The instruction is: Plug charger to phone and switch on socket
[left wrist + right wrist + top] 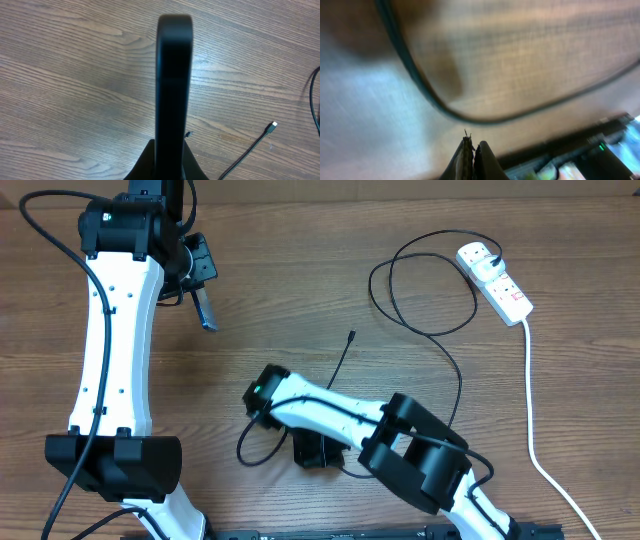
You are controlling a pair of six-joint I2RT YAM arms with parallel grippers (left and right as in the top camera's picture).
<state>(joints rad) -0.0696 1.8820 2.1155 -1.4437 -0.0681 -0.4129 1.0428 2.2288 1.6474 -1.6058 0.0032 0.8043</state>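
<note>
Socket [497, 280] shows overhead only, charger [342, 358] plugged in

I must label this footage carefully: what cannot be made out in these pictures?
- Screen of the phone: the left wrist view shows only a dark edge; overhead it is a small sliver.
- The right claw: the right wrist view is blurred; overhead its own arm covers most of it.
- Switch of the socket: overhead, too small to read on or off.
</note>
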